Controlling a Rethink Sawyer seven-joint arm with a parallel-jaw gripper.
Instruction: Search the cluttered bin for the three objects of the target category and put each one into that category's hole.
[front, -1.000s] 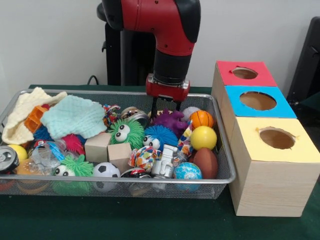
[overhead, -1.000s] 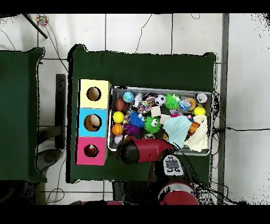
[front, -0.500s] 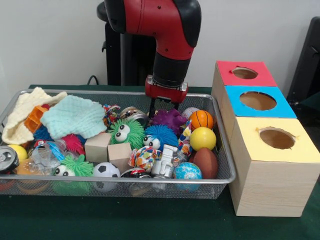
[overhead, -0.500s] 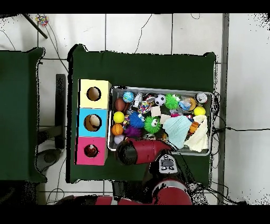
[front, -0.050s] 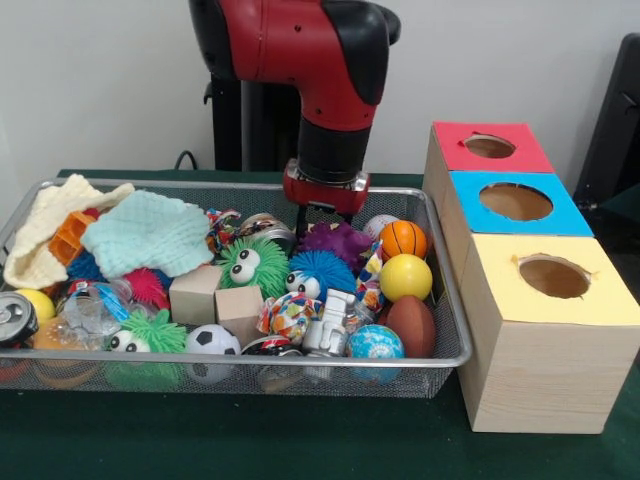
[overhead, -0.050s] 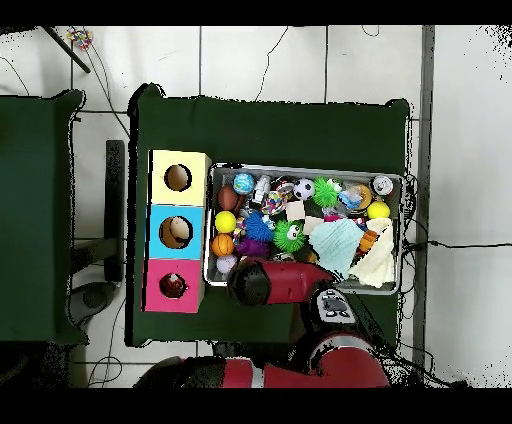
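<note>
Balls of several kinds are seen crowded into the wire bin (front, -0.050s: 452, 330), which is taken as the landmark. Against the bin's near rim a soccer ball (front, -0.050s: 212, 342) and a blue globe ball (front, -0.050s: 375, 343) are found, with a brown football (front, -0.050s: 411, 324) beside the globe at the bin's box-side end. A crushed can (front, -0.050s: 15, 318) is lodged at the opposite near corner. Toward the bin's middle two wooden blocks (front, -0.050s: 218, 296), a green googly-eyed puffer (front, -0.050s: 249, 265) and a blue puffer (front, -0.050s: 318, 272) are seen, and a yellow ball (front, -0.050s: 407, 276) is set near the box-side wall. Behind it, a small basketball (front, -0.050s: 402, 238) and a purple spiky toy (front, -0.050s: 339, 241) are placed near the far rim, while a mint cloth (front, -0.050s: 148, 232) is draped over the other end. Over the purple toy the gripper (front, -0.050s: 320, 212) is hung; its fingers are spread wide. Beside the bin, three boxes are lined up: yellow box (front, -0.050s: 545, 330), blue box (front, -0.050s: 512, 205), red box (front, -0.050s: 487, 148).
</note>
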